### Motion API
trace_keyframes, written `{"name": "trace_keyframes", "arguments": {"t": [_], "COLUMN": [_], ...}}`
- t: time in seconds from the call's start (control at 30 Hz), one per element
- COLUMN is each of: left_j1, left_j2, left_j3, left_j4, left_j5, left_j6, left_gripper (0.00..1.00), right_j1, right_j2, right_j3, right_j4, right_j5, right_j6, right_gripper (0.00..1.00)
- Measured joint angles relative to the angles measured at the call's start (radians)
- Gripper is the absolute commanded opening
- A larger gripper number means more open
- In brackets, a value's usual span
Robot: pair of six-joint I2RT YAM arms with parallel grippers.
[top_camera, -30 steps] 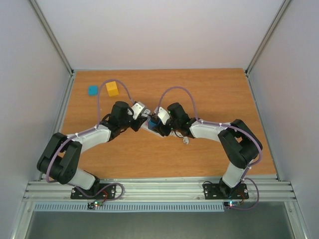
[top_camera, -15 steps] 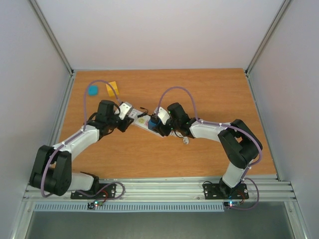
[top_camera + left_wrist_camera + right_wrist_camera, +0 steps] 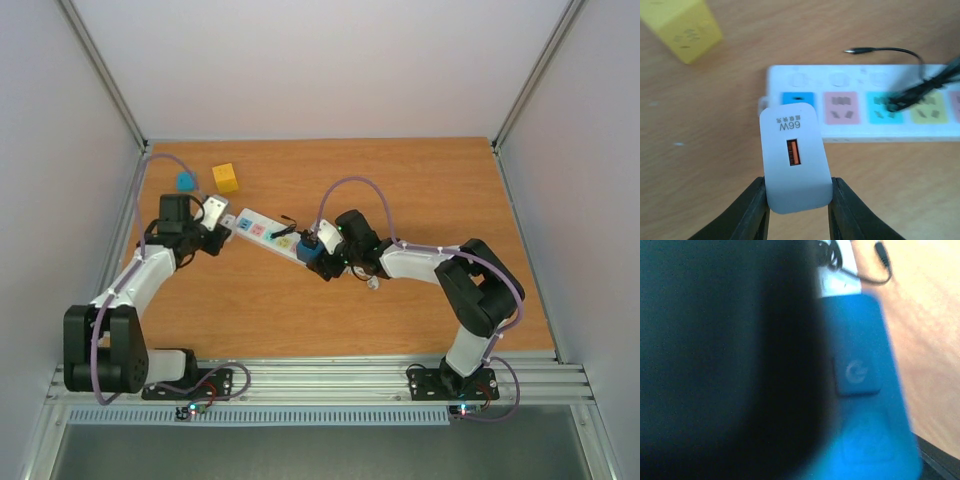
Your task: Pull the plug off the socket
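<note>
Your wooden tabletop (image 3: pixel 430 190) carries the long white power strip with pastel outlet faces (image 3: pixel 262 229). It lies left of centre and runs from 10 o'clock to 4 o'clock.

Your left hand (image 3: pixel 214 212) is at the strip's 10 o'clock end, clenched on the white charger plug with an orange port (image 3: pixel 795 155). The plug is out of the strip, just beside the blue end outlet.

Your right hand (image 3: pixel 313 250) is at the 4 o'clock end, against a blue block with a blue square button (image 3: pixel 865 390). That wrist view is blurred and half filled by a dark finger, so you cannot tell whether the hand grips or has released.

A yellow cube (image 3: pixel 226 178) lies at 1 o'clock from the left hand. A thin black cable (image 3: pixel 900 92) crosses the strip's green and yellow faces. A small teal piece (image 3: pixel 185 181) lies at 11 o'clock from the left hand.
</note>
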Motion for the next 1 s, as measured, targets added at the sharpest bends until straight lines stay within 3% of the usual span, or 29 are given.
{"name": "trace_keyframes", "arguments": {"t": [0.2,0.53,1.0], "left_j1": [0.085,0.15,0.151], "left_j2": [0.08,0.26,0.43], "left_j3": [0.104,0.259,0.28], "left_j4": [-0.009,-0.016,0.091], "left_j5": [-0.079,-0.283,-0.547], "left_j6": [0.05,0.182,0.387], "left_gripper": [0.22,0.22,0.23], "right_j1": [0.001,-0.005,-0.127], "right_j2": [-0.007,-0.157,-0.383], "right_j3": [-0.012,0.005,0.144], "right_j4": [-0.037,-0.123,-0.26], "right_j5": [-0.009,-0.054,-0.215], "right_j6": [0.029,0.066,0.21], "right_gripper": [0.98,0.98,0.99]}}
